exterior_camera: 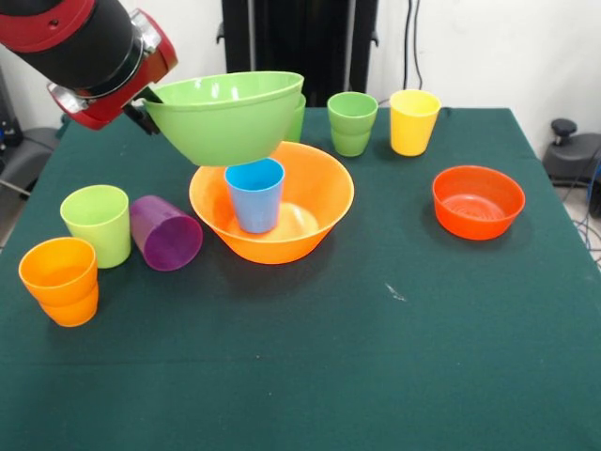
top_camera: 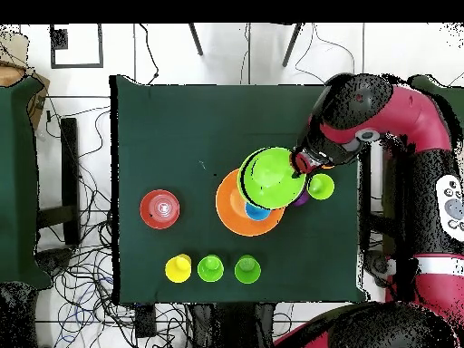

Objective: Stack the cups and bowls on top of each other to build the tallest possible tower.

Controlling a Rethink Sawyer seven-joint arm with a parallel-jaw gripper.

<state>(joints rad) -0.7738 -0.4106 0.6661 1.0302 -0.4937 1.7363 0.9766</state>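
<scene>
Lime-green bowl (exterior_camera: pixel 225 117), orange bowl (exterior_camera: pixel 282 230), blue cup (exterior_camera: pixel 255 194), dark green table (exterior_camera: pixel 376 357).

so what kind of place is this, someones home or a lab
Most likely a robotics lab, not a home: a robot arm works over a table covered in green cloth, and loose cables trail over the floor around it.

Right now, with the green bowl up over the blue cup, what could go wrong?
1. The lime-green bowl hangs tilted and held by one rim at the gripper; it could land skewed on the blue cup and slide off.
2. The blue cup stands loose inside the orange bowl; a push could tip it.
3. The purple cup lies on its side close by and could roll if bumped.
</scene>
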